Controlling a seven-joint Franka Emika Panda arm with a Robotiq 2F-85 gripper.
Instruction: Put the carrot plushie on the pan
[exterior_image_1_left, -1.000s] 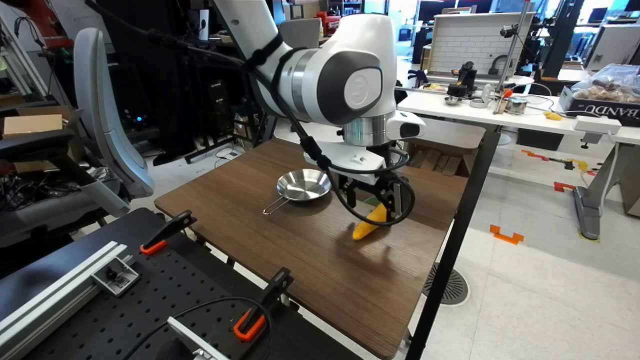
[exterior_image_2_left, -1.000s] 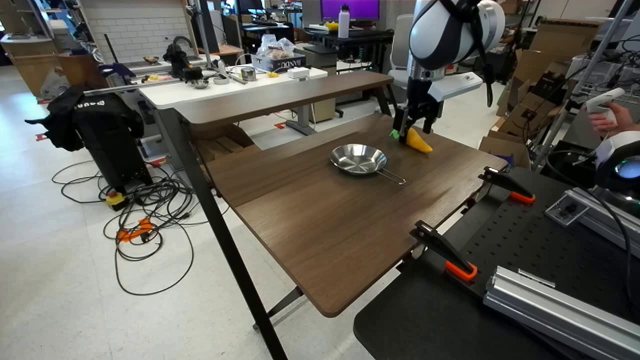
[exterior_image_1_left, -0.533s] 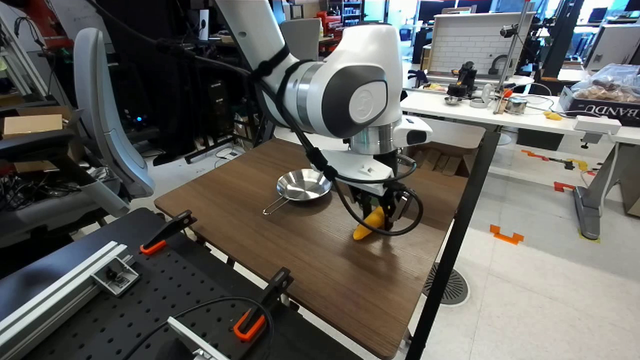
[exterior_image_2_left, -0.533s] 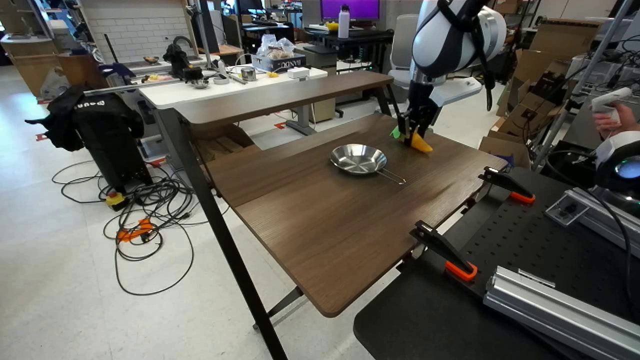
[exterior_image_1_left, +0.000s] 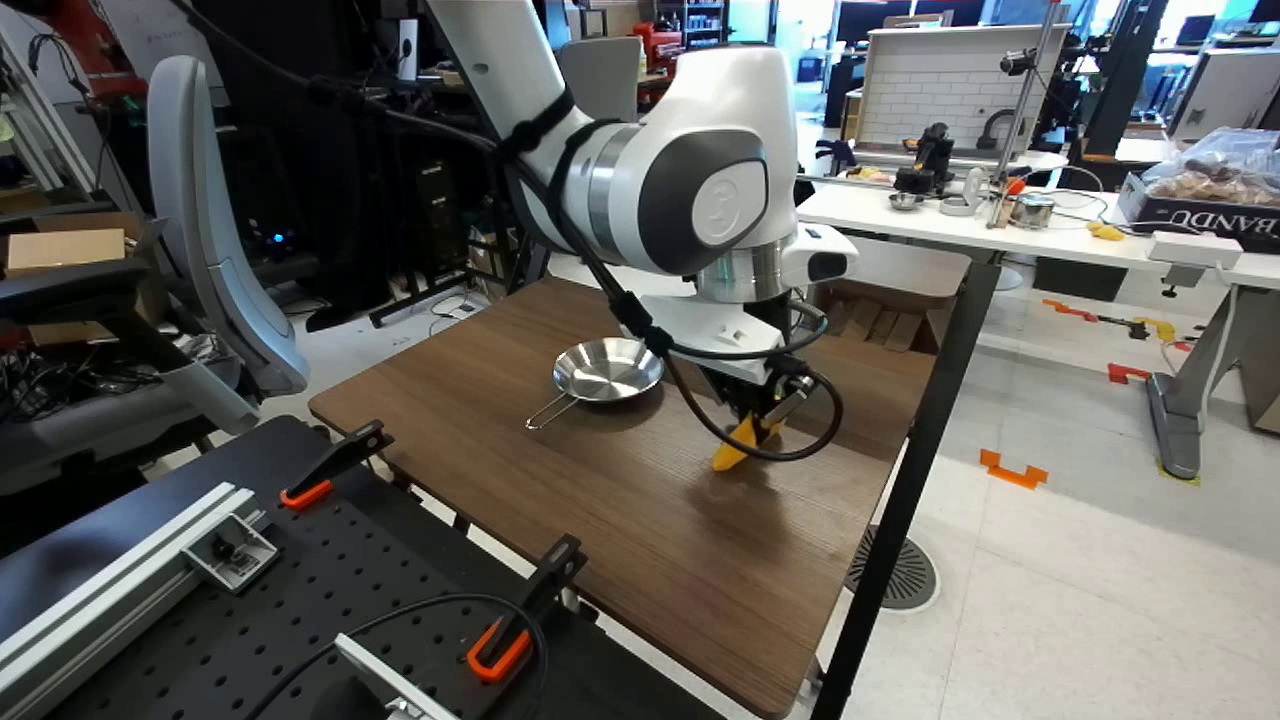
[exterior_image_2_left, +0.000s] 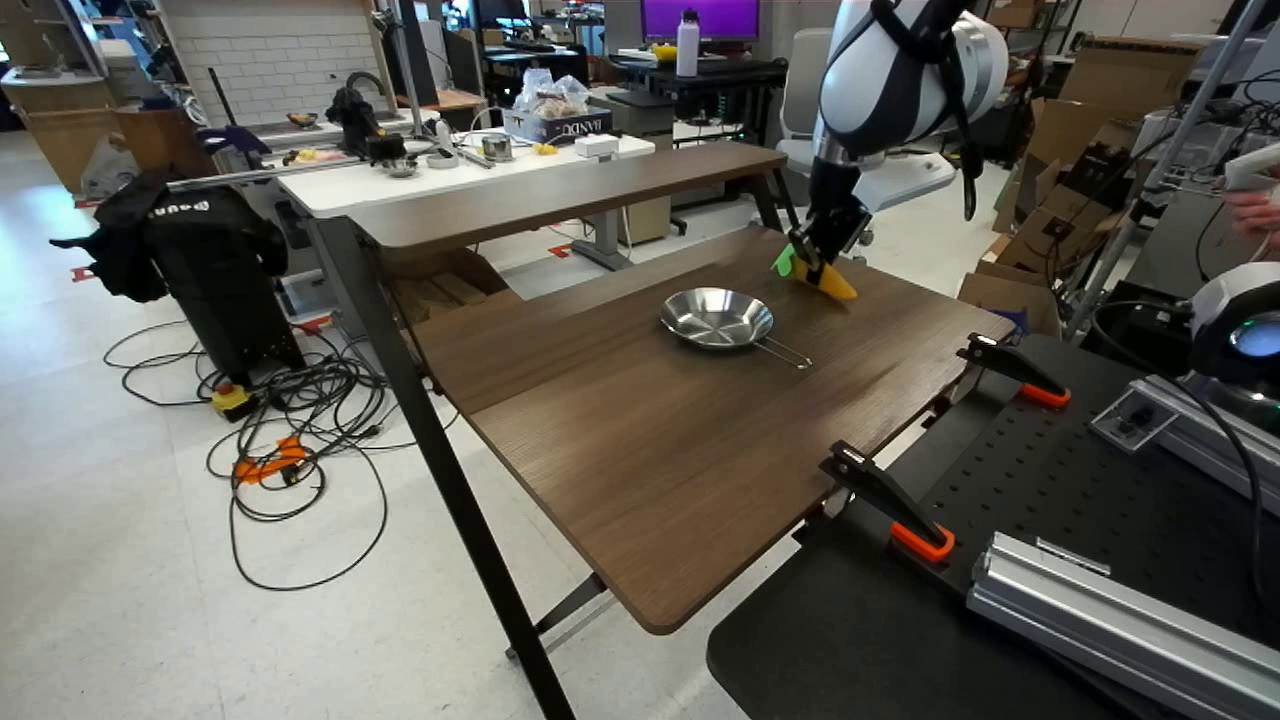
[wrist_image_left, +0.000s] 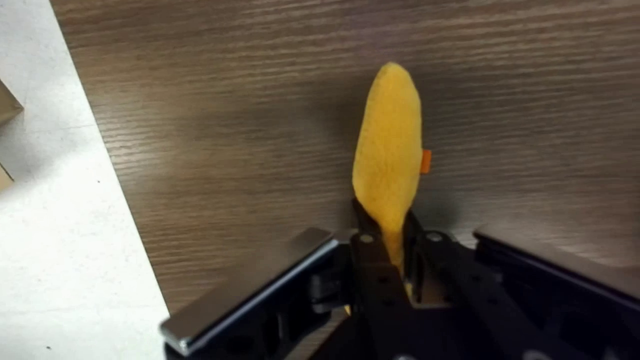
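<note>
The carrot plushie (wrist_image_left: 391, 135) lies lengthwise in the wrist view, its orange body pinched narrow toward the leafy end. My gripper (wrist_image_left: 386, 220) is shut on it, black fingers (wrist_image_left: 361, 212) pressing from both sides. In an exterior view the green tuft (exterior_image_2_left: 786, 262) sticks out on the far side of the fingers and the tapered end (exterior_image_2_left: 836, 284) points the opposite way. Whether the plushie still touches the table cannot be made out. The shiny pan (exterior_image_1_left: 608, 370) rests upright on the table in both exterior views, a short distance from the gripper, with nothing in it.
The brown table (exterior_image_2_left: 660, 460) carries the pan and plushie. A raised brown shelf (exterior_image_2_left: 570, 196) runs along one side. Black clamps with orange pads (exterior_image_2_left: 890, 500) grip the edge between table and black perforated board (exterior_image_1_left: 330, 580). A thick cable (exterior_image_1_left: 690, 390) loops beside the gripper.
My gripper has come down around the carrot plushie and shut on it, then tilted and risen slightly. The plushie has shifted a little with it. The pan has not moved.
</note>
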